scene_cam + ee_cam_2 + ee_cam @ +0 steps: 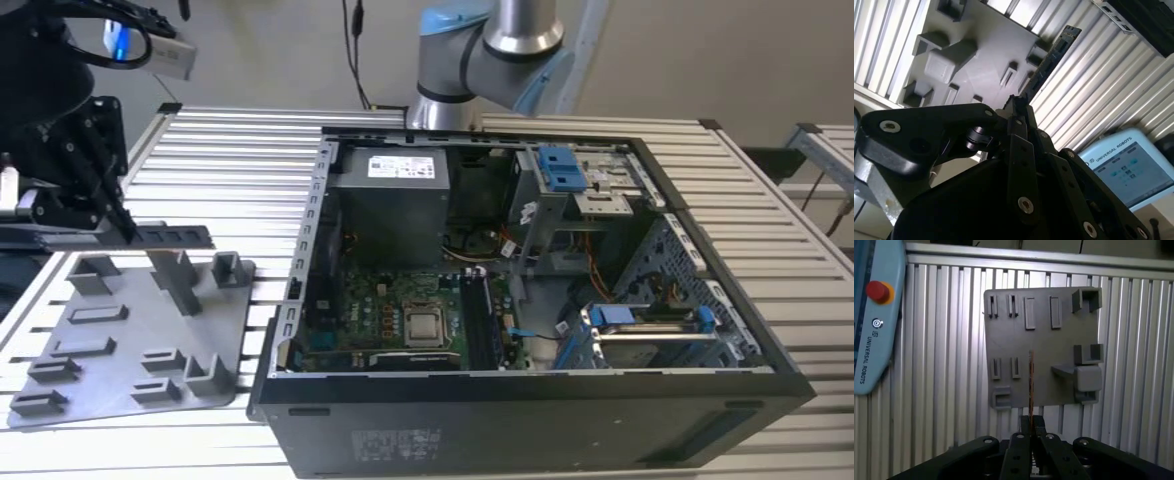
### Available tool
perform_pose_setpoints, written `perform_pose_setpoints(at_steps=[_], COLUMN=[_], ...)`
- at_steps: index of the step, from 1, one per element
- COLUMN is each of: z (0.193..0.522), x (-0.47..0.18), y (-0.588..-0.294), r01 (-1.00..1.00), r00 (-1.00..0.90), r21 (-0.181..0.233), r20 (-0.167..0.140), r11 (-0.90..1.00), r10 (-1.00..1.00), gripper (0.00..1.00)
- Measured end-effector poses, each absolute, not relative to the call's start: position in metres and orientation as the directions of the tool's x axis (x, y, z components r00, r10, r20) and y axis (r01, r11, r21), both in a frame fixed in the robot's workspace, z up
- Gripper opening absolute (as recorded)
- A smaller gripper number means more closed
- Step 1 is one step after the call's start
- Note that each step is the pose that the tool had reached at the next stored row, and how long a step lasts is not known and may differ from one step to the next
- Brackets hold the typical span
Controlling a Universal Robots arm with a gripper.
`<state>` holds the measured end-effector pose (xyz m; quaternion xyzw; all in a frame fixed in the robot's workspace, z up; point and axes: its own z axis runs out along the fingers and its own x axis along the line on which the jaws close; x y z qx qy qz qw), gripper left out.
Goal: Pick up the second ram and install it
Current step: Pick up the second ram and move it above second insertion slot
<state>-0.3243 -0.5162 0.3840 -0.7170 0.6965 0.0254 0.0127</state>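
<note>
Exterior view, hand: here's the black robot hand [123, 230] at the exterior view's left, hanging above the flat grey plastic tray with upright posts [134, 345] and not touching it.
Exterior view, ram: the thin dark circuit-board strip, the second ram [167, 237], sits level in the hand's pinch. It is clear of the tray, and one end points toward the open black computer case [534, 420].
Exterior view, case: it lies on the ribbed metal surface [240, 150] with its side open. The green motherboard [350, 340] is inside, along with the long black memory slots [477, 315]. The ram is well apart from those slots.
Second wrist view, hand: close in now, the hand [1016, 102] is drawn narrow and clamped near the middle of the second ram [1054, 55].
Second wrist view, ram: the strip reaches out past the tray [974, 70] edge and over the ribbed surface [1094, 90]. A pale blue teach pendant [1126, 167] lies nearby.
First wrist view, ram: it is edge-on here, a thin line [1031, 380] rising from the hand [1031, 421] and crossing the tray [1044, 347].
First wrist view, pendant: the teach pendant [874, 340] lies beside the tray, its red button [878, 291] showing.
</note>
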Motion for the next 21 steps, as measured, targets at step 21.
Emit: perform_pose_setpoints(at_steps=[21], z=[0.384], x=[-0.287], y=[-0.512], r01=[-0.999], r00=[0.029], r21=[0.017], r20=[-0.054], r11=[-0.029], r10=[-0.998], gripper=[0.14])
